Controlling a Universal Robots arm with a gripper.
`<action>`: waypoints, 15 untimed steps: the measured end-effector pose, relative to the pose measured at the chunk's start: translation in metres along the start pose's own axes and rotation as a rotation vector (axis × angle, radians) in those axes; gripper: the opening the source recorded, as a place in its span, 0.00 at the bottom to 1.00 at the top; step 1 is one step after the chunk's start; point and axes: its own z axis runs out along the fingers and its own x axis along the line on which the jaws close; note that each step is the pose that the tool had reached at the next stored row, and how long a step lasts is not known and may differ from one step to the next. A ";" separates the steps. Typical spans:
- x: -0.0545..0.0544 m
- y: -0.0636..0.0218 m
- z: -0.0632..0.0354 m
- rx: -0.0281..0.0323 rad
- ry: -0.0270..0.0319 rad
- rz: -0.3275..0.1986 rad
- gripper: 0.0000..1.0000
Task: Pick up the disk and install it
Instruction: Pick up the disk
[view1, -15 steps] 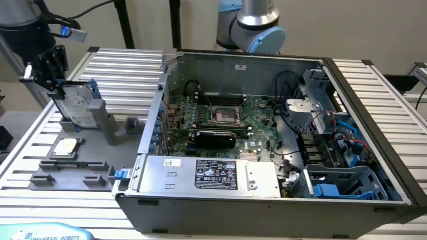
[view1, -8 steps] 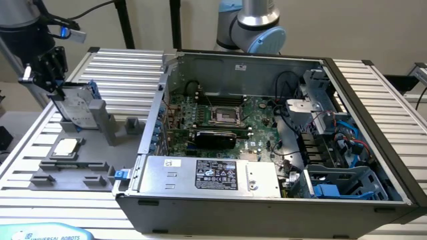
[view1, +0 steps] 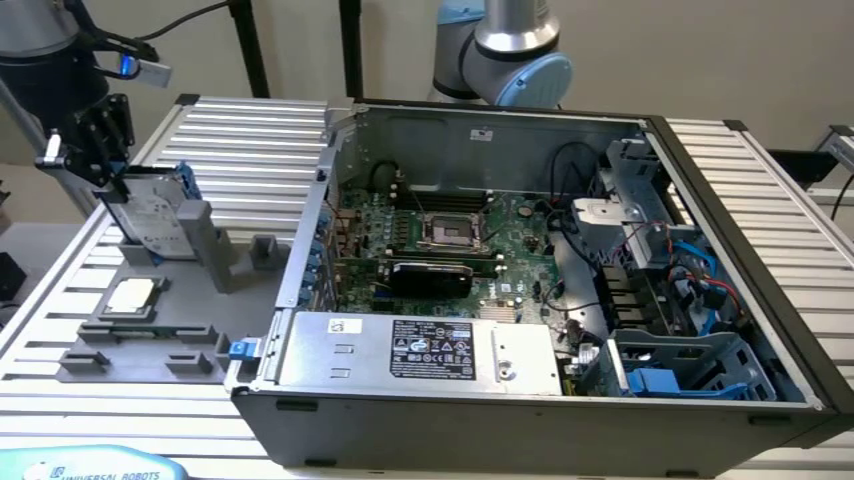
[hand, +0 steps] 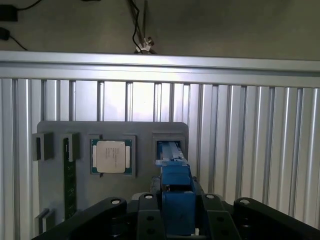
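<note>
Black gripper (hand: 177, 209) is being held shut on the blue-framed silver-grey metal disk (hand: 174, 172), which is being stood upright beneath it, long axis in line with the gripper, lower end in the slot of the grey plastic fixture (hand: 140, 131).

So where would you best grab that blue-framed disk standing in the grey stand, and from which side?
By its free top edge, coming straight down from above. The disk stands on edge in a slot of the grey stand, so its lower part is boxed in and only the top sticks out. Its two flat faces suit a pinch. The claw sits over that blue edge.
</note>
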 end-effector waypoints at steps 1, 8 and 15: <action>0.000 0.0000 0.0000 0.0000 0.0000 0.000 0.33; 0.000 0.0000 0.0000 0.0000 0.0000 0.000 0.33; 0.000 0.0000 -0.0014 0.0002 -0.0021 0.000 0.33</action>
